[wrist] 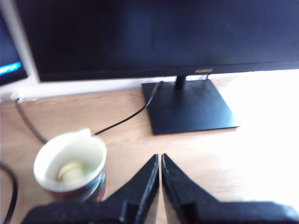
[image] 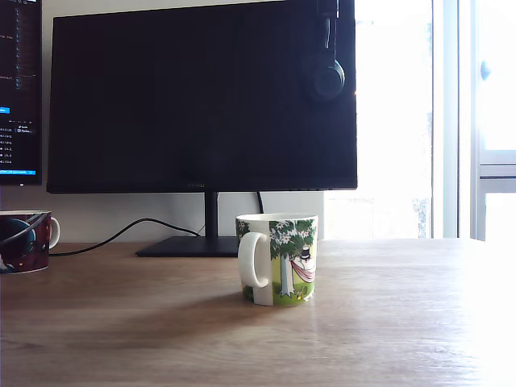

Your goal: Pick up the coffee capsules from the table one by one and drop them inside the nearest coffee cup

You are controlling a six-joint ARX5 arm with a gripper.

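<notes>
The cream-beige plastic coffee capsule (wrist: 71, 171) lay inside the white-lined ceramic mug (wrist: 70, 165), at ten o'clock from my black pincer (wrist: 161, 164). My jaws were pressed together, empty. I judged that swinging across might knock that mug over.

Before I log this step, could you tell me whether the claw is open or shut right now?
Shut. In the wrist view the claw has its two black fingers pressed together with only a thin seam between them, holding nothing, above the table.

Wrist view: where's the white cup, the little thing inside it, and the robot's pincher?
White ceramic cup (wrist: 96, 154): wrist view, inner wall.
Cream-beige capsule (wrist: 71, 170): wrist view, its top, inside the cup.
Black end effector (wrist: 160, 161): wrist view, at the bottom centre.
</notes>
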